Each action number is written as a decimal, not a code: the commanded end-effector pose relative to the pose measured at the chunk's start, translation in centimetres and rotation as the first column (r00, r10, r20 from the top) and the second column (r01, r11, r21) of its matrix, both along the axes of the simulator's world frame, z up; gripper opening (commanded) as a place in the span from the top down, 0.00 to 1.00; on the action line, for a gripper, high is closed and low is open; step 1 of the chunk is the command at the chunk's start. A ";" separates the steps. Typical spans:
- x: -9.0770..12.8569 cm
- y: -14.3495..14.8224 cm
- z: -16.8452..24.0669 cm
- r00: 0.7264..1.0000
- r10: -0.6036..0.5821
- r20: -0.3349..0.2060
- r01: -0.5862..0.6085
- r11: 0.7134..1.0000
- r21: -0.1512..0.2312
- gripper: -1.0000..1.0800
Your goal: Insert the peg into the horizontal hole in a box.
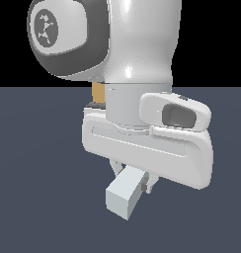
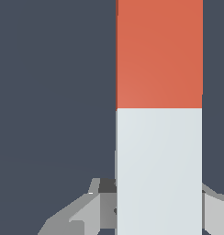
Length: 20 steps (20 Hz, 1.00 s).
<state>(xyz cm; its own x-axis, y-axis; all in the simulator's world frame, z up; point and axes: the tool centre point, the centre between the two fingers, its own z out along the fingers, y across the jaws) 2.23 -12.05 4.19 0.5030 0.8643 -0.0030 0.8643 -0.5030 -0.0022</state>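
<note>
The peg (image 2: 159, 114) is clamped by its pale end in the tool (image 1: 132, 180), above the worktop (image 1: 38, 197); that grip likely leaves the orange length free to lead. A sliver of box (image 1: 98, 92) shows behind the arm; its hole is hidden.

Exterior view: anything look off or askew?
Nothing stands out. The gripper holds the peg by its pale end, above the floor. Only a tan sliver of the box shows behind the arm.
</note>
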 end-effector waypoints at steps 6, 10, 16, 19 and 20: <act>0.2 14.2 2.8 0.965 0.263 0.004 -0.263 0.965 -0.001 1.00; -0.9 19.6 3.8 0.933 0.361 0.004 -0.361 0.933 0.000 1.00; -2.2 24.2 4.7 0.897 0.442 0.003 -0.442 0.897 0.000 1.00; -2.5 24.8 4.8 0.891 0.454 0.003 -0.454 0.891 0.001 1.00; -2.5 24.8 4.8 0.892 0.453 0.003 -0.453 0.892 0.001 1.00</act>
